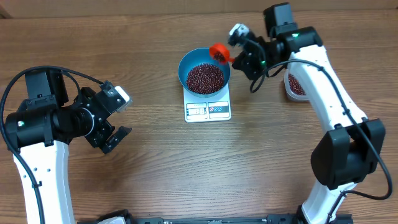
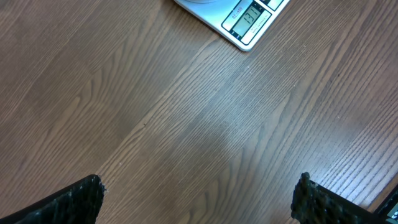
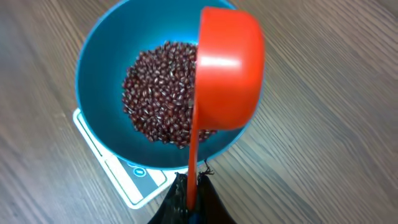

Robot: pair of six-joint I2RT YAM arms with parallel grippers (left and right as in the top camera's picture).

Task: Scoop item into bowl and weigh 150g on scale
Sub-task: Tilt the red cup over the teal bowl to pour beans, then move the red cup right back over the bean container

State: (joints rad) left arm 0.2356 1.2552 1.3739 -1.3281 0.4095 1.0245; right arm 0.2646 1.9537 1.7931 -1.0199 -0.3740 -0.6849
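A: The red scoop point(image 3: 229, 68) sits closest in your right wrist view. What has hold of it?
B: Your right claw point(image 3: 189, 200), clamped tight on its handle. The cup hangs tipped over the blue bowl point(image 3: 99, 56), at the edge on the claw's side.
A: And the beans point(image 3: 158, 93)?
B: Heaped in that bowl, which sits on the scale point(image 3: 118, 183), just beyond the claw.
A: Your left claw point(image 1: 120, 117)?
B: Its 2 fingers are spread wide, holding nothing, over the table point(image 1: 186, 174), well apart from the scale.

Glossy plastic bowl point(image 3: 99, 68), wood-grain table point(image 2: 186, 124)
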